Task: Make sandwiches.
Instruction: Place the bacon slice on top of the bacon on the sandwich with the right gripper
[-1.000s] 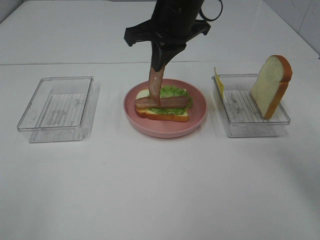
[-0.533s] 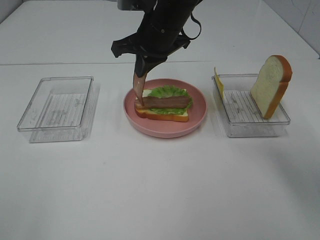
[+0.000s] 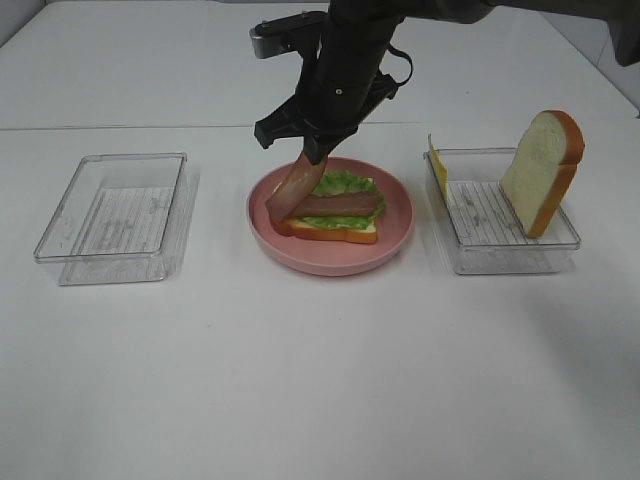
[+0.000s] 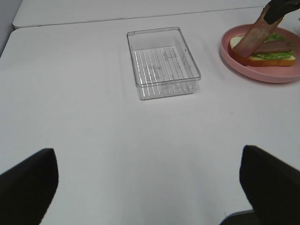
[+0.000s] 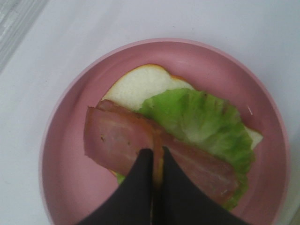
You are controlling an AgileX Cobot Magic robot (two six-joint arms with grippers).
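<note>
**Sandwich (image 3: pixel 330 218) on pink plate (image 3: pixel 330 266), mid-desk: bacon strip (image 3: pixel 293 190) pinched, half laid**

The right gripper (image 3: pixel 318 158) is closed narrow on the top end of the bacon strip. In the wrist view its two dark fingers (image 5: pixel 140 187) nip the strip's edge w/ barely a gap. The strip hangs slanted from the grip, lower end down at the end of the stack nearer the left clear tray (image 3: pixel 110 205). Prob. the top end is kept high so the strip can be draped lengthwise over the stack, not dropped in a heap. Whether the low end already rests on bread or plate, can't tell.

Under it the sandwich is open-faced. The bottom bread slice (image 3: pixel 335 232) is white w/ orange-brown crust, and ruffled green lettuce (image 3: pixel 347 182) lies over it. A second brownish-pink meat strip (image 3: pixel 345 205) lies flat along the lettuce. No top slice yet. The stack sits roughly centred on the plate, btwn the two trays on the white desk (image 3: pixel 320 380).

The right clear tray (image 3: pixel 500 258) holds the rest. A spare bread slice (image 3: pixel 542 172) is propped on edge at the side farther from the plate. A yellow cheese slice (image 3: pixel 437 160) stands at the wall nearest it. Both look stood up so a gripper can pinch them from above.

The left gripper (image 4: pixel 146 151) is spread wide w/ nothing in it, high over bare desk and well apart from the plate. That keeps it out of the working arm's way, I'd say.
</note>
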